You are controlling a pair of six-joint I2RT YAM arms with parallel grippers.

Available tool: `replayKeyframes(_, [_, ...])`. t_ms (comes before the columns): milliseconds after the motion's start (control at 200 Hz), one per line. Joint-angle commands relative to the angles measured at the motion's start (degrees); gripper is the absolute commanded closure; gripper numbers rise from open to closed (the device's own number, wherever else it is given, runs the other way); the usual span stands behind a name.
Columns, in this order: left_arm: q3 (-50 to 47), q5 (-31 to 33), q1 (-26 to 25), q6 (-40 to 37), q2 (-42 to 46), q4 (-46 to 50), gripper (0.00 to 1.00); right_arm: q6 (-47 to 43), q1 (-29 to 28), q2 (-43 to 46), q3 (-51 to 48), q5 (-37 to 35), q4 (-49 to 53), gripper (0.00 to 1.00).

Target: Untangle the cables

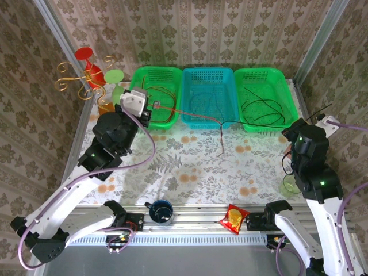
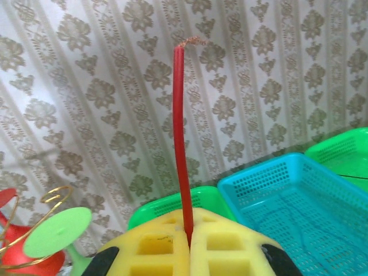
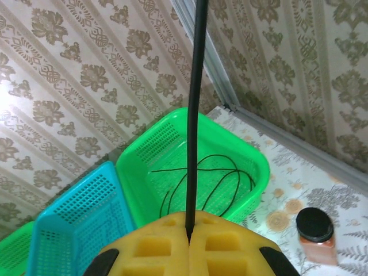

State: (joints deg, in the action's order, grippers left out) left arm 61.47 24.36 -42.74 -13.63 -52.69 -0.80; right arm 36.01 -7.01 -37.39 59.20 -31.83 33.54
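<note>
Top external: three baskets sit in a row along the 12 o'clock edge of the tabletop [image 1: 190, 172]. Left green basket [image 1: 155, 69] is at 11, blue basket [image 1: 208, 70] at 12, right green basket [image 1: 260, 71] at 1. Red cable [image 1: 190, 113] starts over the left green basket, heads toward 3 and crosses the blue basket's near rim. It then drops toward 6 onto the tabletop, and its free end lies just in front of the blue basket. Black loops [image 1: 264, 112] lie loose inside the right green basket. I see faint thin dark lines in the blue basket and can't tell what they are.

Left wrist: left hand [image 2: 188, 238] is fully closed. Its yellow pads [image 2: 149, 247] are pressed together with the red cable pinched in the seam. The cable stands up toward 12 from the pads, with bare frayed copper at its tip. Blue basket is at 4 beyond the pads.

Right wrist: right hand [image 3: 188, 230] is fully closed too, clamped on a black cable [image 3: 195, 115] that rises straight to 12 and leaves the frame. The black loops sit in the green basket beyond the pads. I can't tell whether the held strand joins them.

Other items, top view: mug [image 1: 161, 211] at 6 on the near rail, snack packet [image 1: 234, 218] at 5. Green cup [image 1: 289, 185] is at 4 beside the right arm, and a gold rack [image 1: 86, 75] at 10.
</note>
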Motion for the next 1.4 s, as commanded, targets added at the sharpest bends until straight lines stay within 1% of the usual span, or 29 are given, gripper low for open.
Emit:
replayKeyframes(0, [-1.0,4.4,1.2,-3.2,2.5,-5.1,1.0,-4.3,0.2,-0.3,-1.7,-5.6,-2.4,1.0])
replayKeyframes(130, [-1.4,7.9,1.7,-5.8,3.7,-4.7,1.0,-4.4,0.4,-2.8,-3.3,-6.7,-2.5,1.0])
replayKeyframes(220, [-1.6,12.0,1.7,-6.1,4.6,-3.8,1.0,-3.4,0.4,-5.4,-3.6,-8.0,-1.7,1.0])
replayKeyframes(350, [-2.8,13.3,2.4,-6.4,6.1,-3.9,1.0,-3.1,1.0,-7.3,-4.3,-10.6,-0.8,1.0])
replayKeyframes(455, [-3.5,15.0,3.3,-7.0,7.0,-4.2,1.0,-3.7,1.8,-6.8,-5.7,-10.8,-2.2,1.0])
replayKeyframes(555, [-4.1,13.9,4.1,-5.9,8.2,-4.3,1.0,-4.9,2.8,-6.4,-6.5,-8.0,-2.4,1.0])
replayKeyframes(650, [-2.9,10.8,4.0,-4.1,8.2,-2.5,1.0,-5.7,3.0,-6.2,-7.1,-5.9,-4.9,1.0])
replayKeyframes(705, [-1.6,11.1,4.0,-3.7,7.5,-1.0,1.0,-6.9,3.1,-6.4,-7.3,-5.8,-5.7,1.0])
replayKeyframes(795, [-0.5,14.8,4.1,-6.3,6.6,-1.0,1.0,-10.8,3.8,-7.8,-7.6,-9.3,-6.6,1.0])
replayKeyframes(850, [-0.9,17.7,4.3,-8.1,6.9,-2.8,1.0,-11.1,5.2,-9.1,-7.3,-12.9,-5.4,1.0])
replayKeyframes(905, [-1.7,19.0,4.9,-8.9,7.8,-4.1,1.0,-11.1,7.0,-9.6,-7.6,-13.4,-5.0,1.0])
replayKeyframes(1045, [-4.0,22.3,8.5,-8.3,9.7,-4.6,1.0,-9.7,10.2,-9.5,-10.0,-11.7,-6.3,1.0])
replayKeyframes(1185, [-5.9,22.8,11.6,-5.1,12.1,-3.6,1.0,-9.7,11.8,-10.1,-10.4,-11.2,-6.9,1.0])
replayKeyframes(1265, [-7.0,23.7,13.3,-4.5,13.2,-3.5,1.0,-10.1,12.6,-10.6,-10.2,-10.8,-7.0,1.0])
replayKeyframes(1340, [-8.4,24.0,16.2,-3.8,14.3,-3.6,1.0,-10.7,13.3,-11.0,-9.8,-10.6,-6.4,1.0])
replayKeyframes(1355, [-8.6,24.0,18.1,-3.6,14.4,-3.4,1.0,-10.8,13.4,-11.0,-9.8,-10.6,-6.3,1.0])
replayKeyframes(1395, [-8.8,23.6,20.3,-2.3,15.0,-1.8,1.0,-10.7,13.8,-11.0,-9.8,-10.6,-6.1,1.0])
